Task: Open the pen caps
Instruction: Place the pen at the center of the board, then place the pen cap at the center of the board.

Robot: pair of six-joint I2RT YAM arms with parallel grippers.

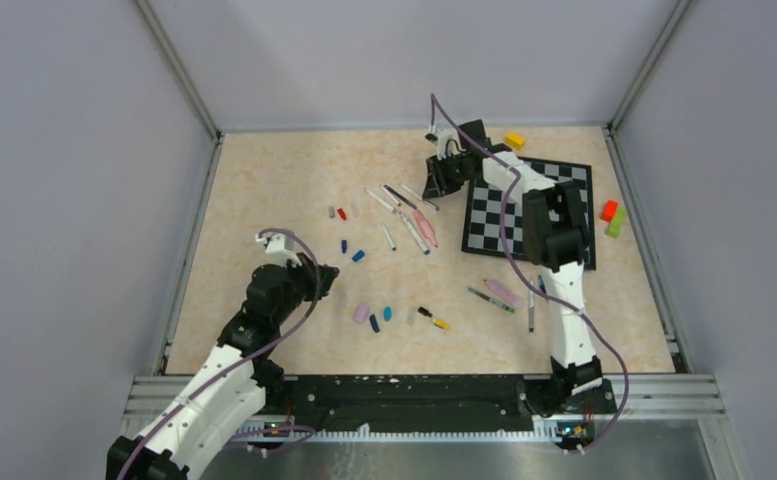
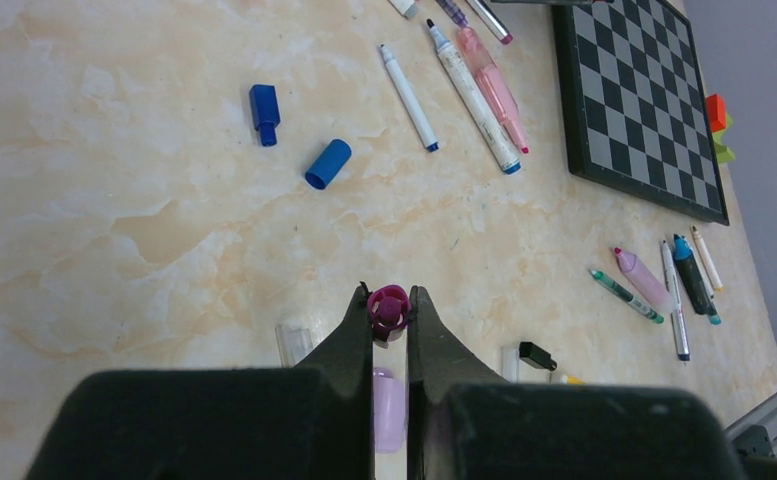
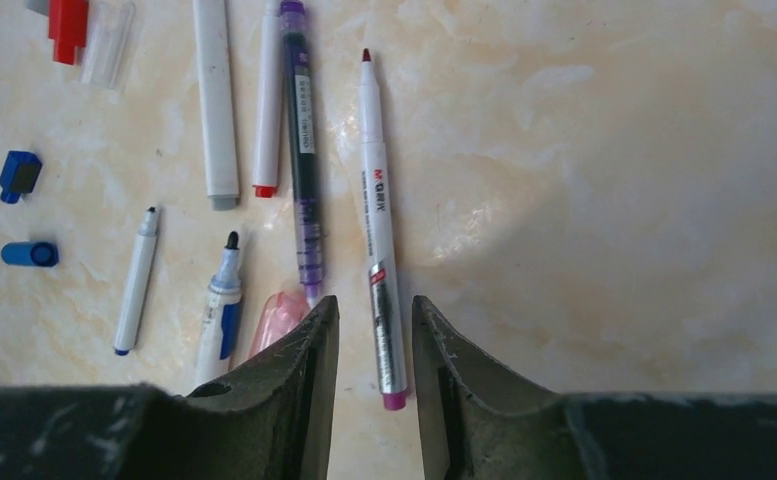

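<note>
Pen caps (image 1: 387, 313) lie loose across the middle of the worktop (image 1: 264, 180) in the top view. Red cap (image 1: 341, 213) and clear cap (image 1: 355, 210) are upper centre, navy cap (image 1: 344, 245) and blue cap (image 1: 358, 255) just below them. Lilac cap (image 1: 361, 313) is lower centre with a few more beside it.

Left end effector (image 2: 389, 295), lower left of the top view, is clamped on a magenta cap (image 2: 388, 310). In the left wrist view that cap sits pinched between the two fingertips at centre frame, with the lilac cap showing in the gap lower down.

Right end effector (image 3: 372, 305) is at upper centre of the top view, just left of the chessboard (image 1: 574, 185). Its fingers stand apart. A red-tipped pen (image 3: 376, 200) lies on the worktop between them, touching neither as far as I can tell. Left of it in the right wrist view are a purple pen (image 3: 302, 150), white pens (image 3: 214, 100) and a pink highlighter (image 3: 282, 315) partly hidden by a finger.

Yellow block (image 1: 514, 140) sits at the chessboard's top edge, and red and green blocks (image 1: 612, 215) are right of the board.
</note>
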